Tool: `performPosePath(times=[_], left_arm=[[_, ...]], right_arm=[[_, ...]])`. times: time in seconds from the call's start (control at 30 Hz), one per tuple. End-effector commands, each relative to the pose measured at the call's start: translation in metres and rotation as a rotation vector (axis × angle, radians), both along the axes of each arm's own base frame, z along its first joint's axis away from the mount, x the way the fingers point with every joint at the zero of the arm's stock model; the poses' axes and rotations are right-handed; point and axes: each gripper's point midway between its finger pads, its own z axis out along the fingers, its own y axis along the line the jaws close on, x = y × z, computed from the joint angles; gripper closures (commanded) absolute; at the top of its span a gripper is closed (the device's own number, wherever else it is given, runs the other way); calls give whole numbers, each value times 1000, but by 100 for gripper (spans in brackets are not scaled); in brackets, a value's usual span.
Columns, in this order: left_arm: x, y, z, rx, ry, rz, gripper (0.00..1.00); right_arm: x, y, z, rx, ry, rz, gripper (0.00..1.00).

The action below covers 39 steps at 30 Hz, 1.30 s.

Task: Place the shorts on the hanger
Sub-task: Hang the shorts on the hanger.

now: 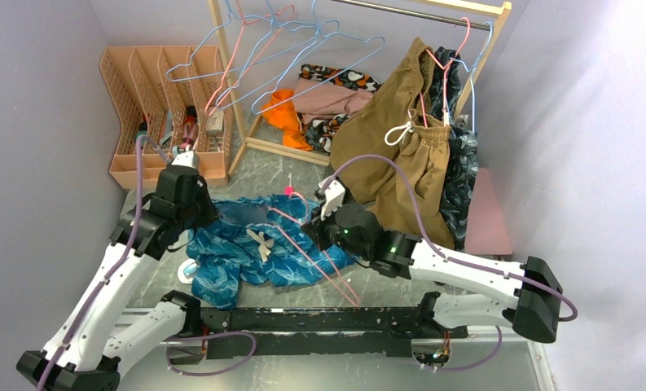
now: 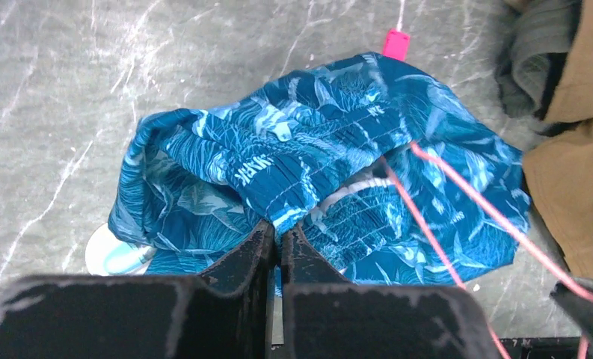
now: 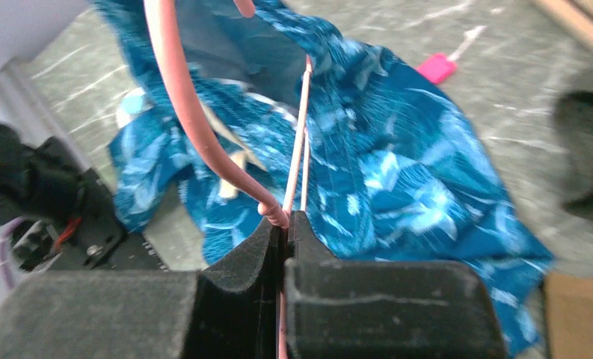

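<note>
The teal-blue leaf-print shorts (image 1: pixel 246 252) lie crumpled on the grey table between the arms, cream drawstring (image 1: pixel 261 241) on top. My left gripper (image 1: pixel 204 218) is at their far left edge, shut on a fold of the fabric (image 2: pixel 280 228); the shorts (image 2: pixel 315 149) spread out beyond it. The pink wire hanger (image 1: pixel 323 261) lies slanted across the shorts' right side. My right gripper (image 1: pixel 315 230) is shut on the hanger's wire (image 3: pixel 287 221); the hanger (image 3: pixel 181 90) rises before the shorts (image 3: pixel 398 172). The hanger also shows in the left wrist view (image 2: pixel 458 194).
A wooden rack (image 1: pixel 221 65) at the back holds light-blue hangers (image 1: pixel 303 49), tan-brown shorts (image 1: pixel 401 138) and a dark navy garment (image 1: pixel 459 179). A peach file organiser (image 1: pixel 164 106) stands back left. A pink clip (image 1: pixel 289 192) lies beyond the shorts. A small white-teal object (image 1: pixel 187 270) pokes out beneath them.
</note>
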Motion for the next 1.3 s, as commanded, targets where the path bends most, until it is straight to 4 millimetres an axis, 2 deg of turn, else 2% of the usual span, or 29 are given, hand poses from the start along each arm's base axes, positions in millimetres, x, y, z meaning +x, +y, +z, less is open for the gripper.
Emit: performPosePath(times=[0.0, 0.07, 0.13, 0.2, 0.33, 0.43, 0.57, 0.7, 0.8, 0.93, 1.17, 1.27], left_arm=[[-8, -9, 36, -2, -74, -131, 93], [-10, -17, 50, -28, -95, -186, 93], [-11, -25, 63, -51, -114, -231, 93], [-14, -33, 74, -79, -130, -275, 93], [-17, -43, 86, -122, -148, -323, 93], [-15, -50, 88, -145, -147, -345, 93], [-15, -58, 86, -171, -125, -375, 93], [-17, -63, 91, -191, -121, -400, 93], [-18, -64, 96, -197, -129, -407, 93], [-23, -66, 104, -210, -133, -430, 93], [-26, -69, 121, -226, -166, -456, 93], [-26, -60, 120, -187, -162, -421, 93]], right_arm=[[34, -52, 29, -87, -120, -273, 100], [36, -65, 47, -81, -160, -313, 100], [29, -71, 62, -65, -190, -274, 100], [8, -61, 70, -37, -210, -111, 100], [-56, -29, 73, 14, -124, 298, 100], [-72, -21, 78, 43, -85, 387, 100], [-70, -16, 101, 109, -135, 385, 100], [-46, -12, 109, 105, -194, 282, 100], [-36, -4, 116, 146, -232, 252, 100], [-24, 6, 116, 156, -257, 220, 100], [-29, 46, 100, 113, -212, 361, 100], [-30, 40, 101, 95, -222, 360, 100]])
